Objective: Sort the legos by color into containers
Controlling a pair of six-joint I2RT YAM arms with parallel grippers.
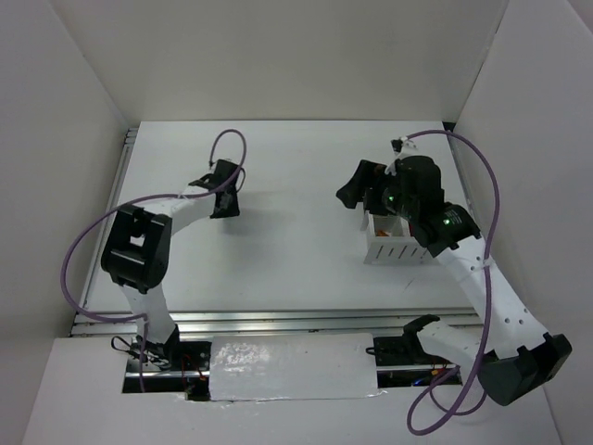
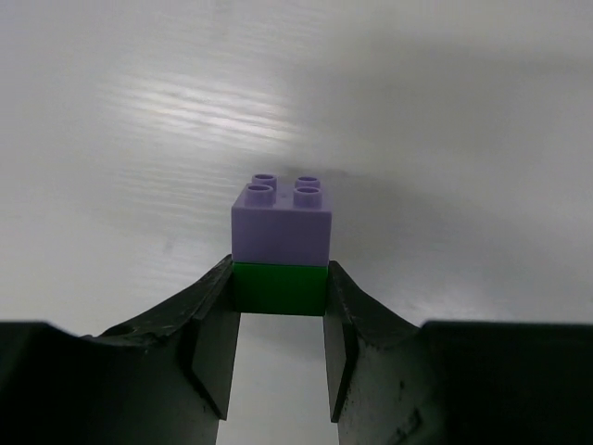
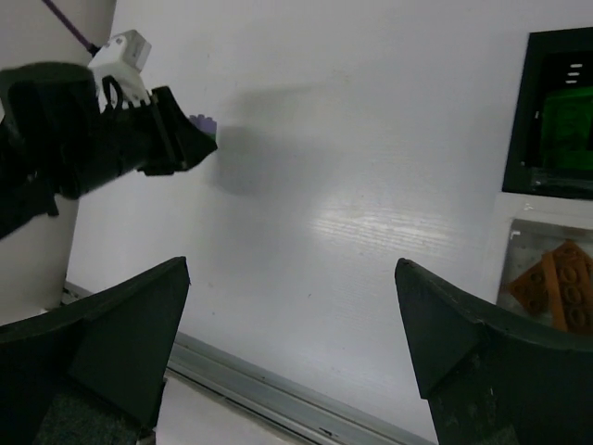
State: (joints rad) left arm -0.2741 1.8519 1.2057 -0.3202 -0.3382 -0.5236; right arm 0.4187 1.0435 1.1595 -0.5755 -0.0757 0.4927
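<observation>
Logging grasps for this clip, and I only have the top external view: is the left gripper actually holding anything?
Observer: Yes. The left wrist view shows the left gripper shut on a green lego with a lavender lego stacked on top.
Operator: And the right one?
Observer: The right gripper is open, nothing between its fingers.
Operator: Anything sorted already?
Observer: Yes: orange-brown legos lie in a pale compartment at the right wrist view's edge.

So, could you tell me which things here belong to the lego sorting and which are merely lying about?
Job: lavender-green lego, held by left end effector; orange legos in white bin; black bin; open right end effector.
Lying about: cables; rail.
</observation>
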